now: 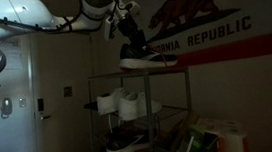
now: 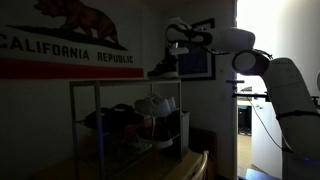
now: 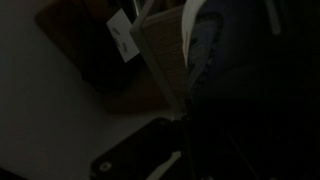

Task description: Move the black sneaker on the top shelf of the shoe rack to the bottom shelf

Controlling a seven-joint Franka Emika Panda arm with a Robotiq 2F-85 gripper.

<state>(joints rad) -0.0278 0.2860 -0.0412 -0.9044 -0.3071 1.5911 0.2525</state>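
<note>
The black sneaker point(image 1: 149, 55) with a pale midsole is at the top shelf point(image 1: 176, 70) of the shoe rack point(image 1: 187, 106). It also shows in an exterior view point(image 2: 163, 69), level and sitting on or a hair above the top shelf point(image 2: 110, 82). My gripper point(image 1: 129, 38) reaches down from above into the shoe's heel opening and looks shut on its collar; it shows in both exterior views point(image 2: 177, 50). The bottom shelf point(image 1: 168, 148) is dim. The wrist view is too dark to show the jaws.
White bulky shoes point(image 1: 124, 103) stand on the middle tier and show again point(image 2: 155, 105). Another dark sneaker point(image 1: 124, 143) is on the lowest tier. Dark shoes point(image 2: 112, 118) lie on the middle tier. A California flag point(image 1: 201, 24) hangs behind the rack. Bags point(image 1: 217, 138) sit beside the rack.
</note>
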